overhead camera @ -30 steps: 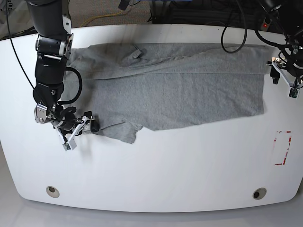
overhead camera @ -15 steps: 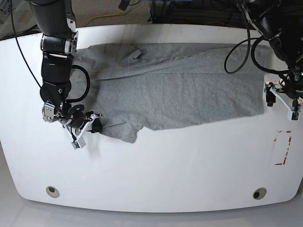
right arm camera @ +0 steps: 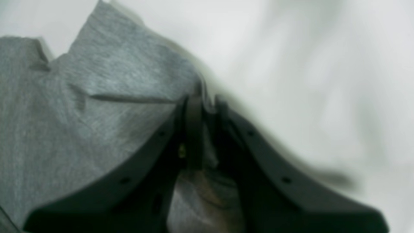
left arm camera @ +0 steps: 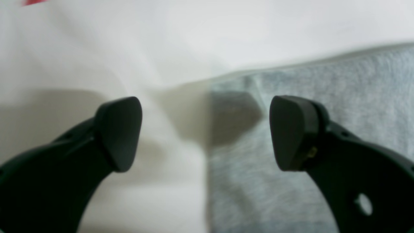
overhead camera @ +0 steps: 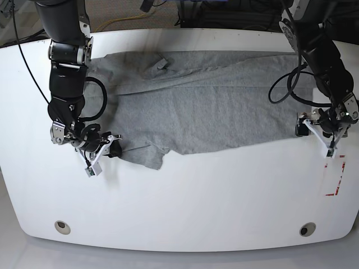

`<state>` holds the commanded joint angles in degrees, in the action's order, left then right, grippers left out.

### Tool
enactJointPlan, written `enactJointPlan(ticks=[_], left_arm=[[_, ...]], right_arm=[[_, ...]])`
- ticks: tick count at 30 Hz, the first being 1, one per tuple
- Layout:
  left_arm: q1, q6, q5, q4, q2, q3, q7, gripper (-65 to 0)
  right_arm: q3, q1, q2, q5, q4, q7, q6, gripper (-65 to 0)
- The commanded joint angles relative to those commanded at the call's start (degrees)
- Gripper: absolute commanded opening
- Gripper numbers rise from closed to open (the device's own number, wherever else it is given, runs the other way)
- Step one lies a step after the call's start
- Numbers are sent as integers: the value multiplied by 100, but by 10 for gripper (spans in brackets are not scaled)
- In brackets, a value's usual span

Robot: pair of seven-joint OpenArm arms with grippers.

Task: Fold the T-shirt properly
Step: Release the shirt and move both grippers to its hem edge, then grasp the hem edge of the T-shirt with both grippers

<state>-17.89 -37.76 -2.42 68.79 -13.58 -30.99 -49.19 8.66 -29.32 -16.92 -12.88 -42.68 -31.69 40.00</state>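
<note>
Here, my right gripper (right arm camera: 205, 106) is clamped on the T-shirt's (overhead camera: 213, 106) sleeve edge; my left gripper (left arm camera: 205, 132) hangs spread wide astride the hem corner (left arm camera: 245, 87), one fingertip (left arm camera: 288, 129) above cloth, the other above the white table (overhead camera: 179, 202). For a clean fold, I should lower, close squarely on the corner, then lift both ends together.
</note>
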Motion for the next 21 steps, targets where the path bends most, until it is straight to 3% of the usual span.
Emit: enactJointPlan(ticks=[4, 10, 15, 18, 21], left_arm=[[9, 0, 0, -26, 9, 255, 281, -303], [9, 9, 18, -26, 9, 510, 316, -636], [18, -9, 0, 53, -9, 510, 325, -650], [26, -9, -9, 404, -18, 492, 325, -650], [132, -9, -9, 826, -18, 492, 308, -650]], right_arm=[[0, 0, 0, 0, 0, 0, 0, -599], [0, -35, 0, -9, 0, 0, 0, -601], [0, -44, -18, -44, -97, -26, 0, -604], [0, 0, -18, -9, -571, -44, 0, -647], [0, 44, -35, -9, -914, -316, 0, -650]])
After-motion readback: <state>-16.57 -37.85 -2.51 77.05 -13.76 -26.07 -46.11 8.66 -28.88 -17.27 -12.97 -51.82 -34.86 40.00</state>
